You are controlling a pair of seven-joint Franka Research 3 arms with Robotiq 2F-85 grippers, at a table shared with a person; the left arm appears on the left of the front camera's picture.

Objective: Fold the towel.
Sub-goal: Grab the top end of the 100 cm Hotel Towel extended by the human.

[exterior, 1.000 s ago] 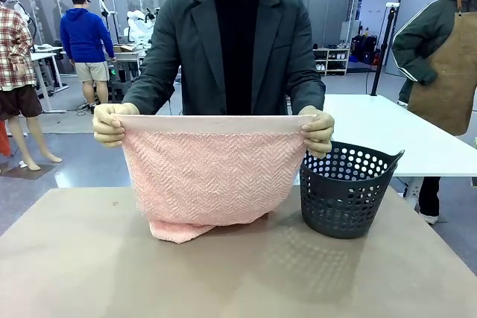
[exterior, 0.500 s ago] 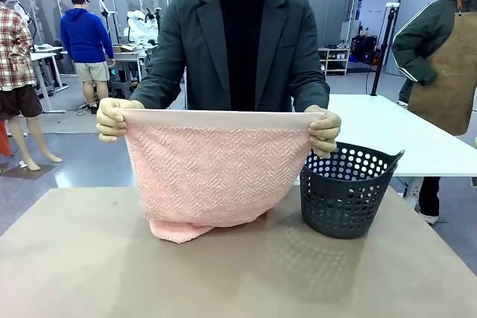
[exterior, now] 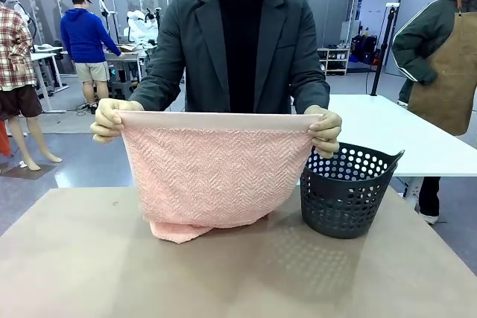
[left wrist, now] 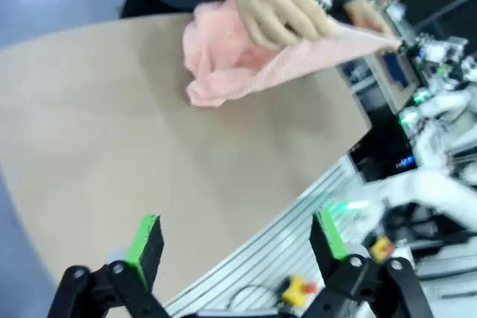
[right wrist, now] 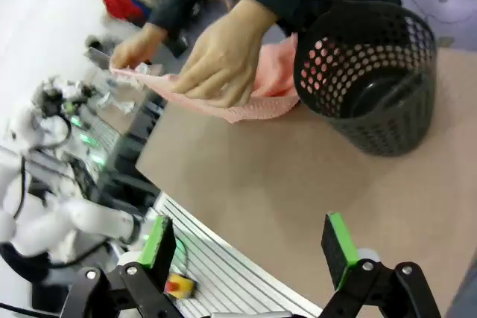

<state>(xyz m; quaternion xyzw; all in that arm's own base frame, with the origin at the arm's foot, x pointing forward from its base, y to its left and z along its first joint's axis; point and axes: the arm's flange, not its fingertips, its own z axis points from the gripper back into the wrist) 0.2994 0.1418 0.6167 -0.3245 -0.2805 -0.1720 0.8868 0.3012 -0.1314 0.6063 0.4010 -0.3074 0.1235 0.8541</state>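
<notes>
Brown tabletop (exterior: 238, 273) stretched from the robot's side to a person in a dark jacket standing at its far edge. The left gripper (left wrist: 237, 232) hung over the near rim of the table with its green-padded jaws spread wide and nothing between them. The right gripper (right wrist: 248, 236) was poised the same way, jaws fully apart and empty, above the near rim on its own side.

The towel (exterior: 212, 173) was well apart from both grippers, across the table. The person held it up by its smooth top band. One hand nearer the basket (exterior: 326, 130) pinched one corner and the other hand (exterior: 108, 121) pinched the opposite corner. The cloth hung in a taut sheet, and its lower end lay bunched on the table. The dark basket (exterior: 346, 191) stood upright on the table just beside the towel, between it and the right gripper.

Compared with a second before, the two hands had drawn slightly further apart and the top band sat at about the same height. The bunched lower end and the basket had not shifted. Both grippers were as wide open as before.
</notes>
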